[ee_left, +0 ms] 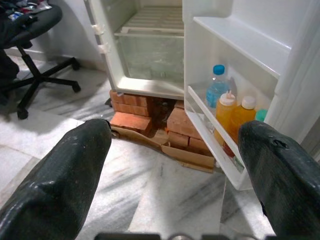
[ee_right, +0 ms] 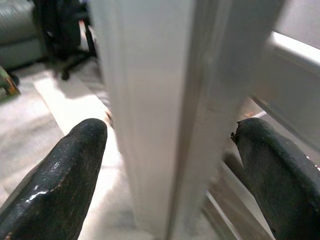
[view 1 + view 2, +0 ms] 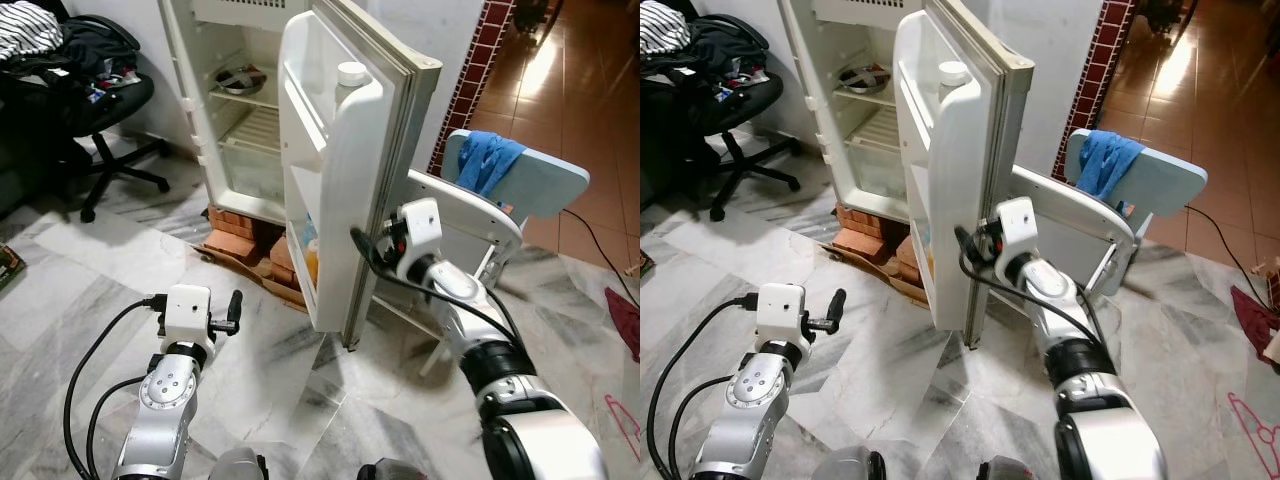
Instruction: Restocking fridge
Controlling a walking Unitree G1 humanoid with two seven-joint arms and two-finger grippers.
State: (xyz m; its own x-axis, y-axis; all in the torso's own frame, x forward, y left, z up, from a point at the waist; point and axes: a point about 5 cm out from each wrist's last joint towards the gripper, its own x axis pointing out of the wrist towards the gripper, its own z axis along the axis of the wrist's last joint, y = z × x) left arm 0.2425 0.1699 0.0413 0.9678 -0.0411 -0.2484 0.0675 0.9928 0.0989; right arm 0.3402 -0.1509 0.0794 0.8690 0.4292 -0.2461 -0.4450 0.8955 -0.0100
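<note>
The white fridge [image 3: 235,120] stands open on a stack of red bricks [image 1: 135,110]. Its door [image 3: 335,190] is smooth, hard plastic with a grey rubber strip along the edge. The right pincer [image 2: 170,150] is at the door's outer edge, its two shiny black fingers spread wide with the edge between them, one finger on each side. The left pincer [image 1: 175,150] hangs low over the grey and white marble floor [image 3: 90,270], its fingers also spread wide with nothing in them.

The bottom door shelf holds two orange bottles [image 1: 232,117] with pale caps and a clear bottle [image 1: 216,87] with a blue cap. No writing can be read. A white jug [image 3: 350,85] sits in the top door shelf, and a round metal bowl [image 3: 238,80] rests on an inside shelf. A blue cloth [image 3: 485,160] lies on a pale chair [image 3: 550,185] behind the door.
</note>
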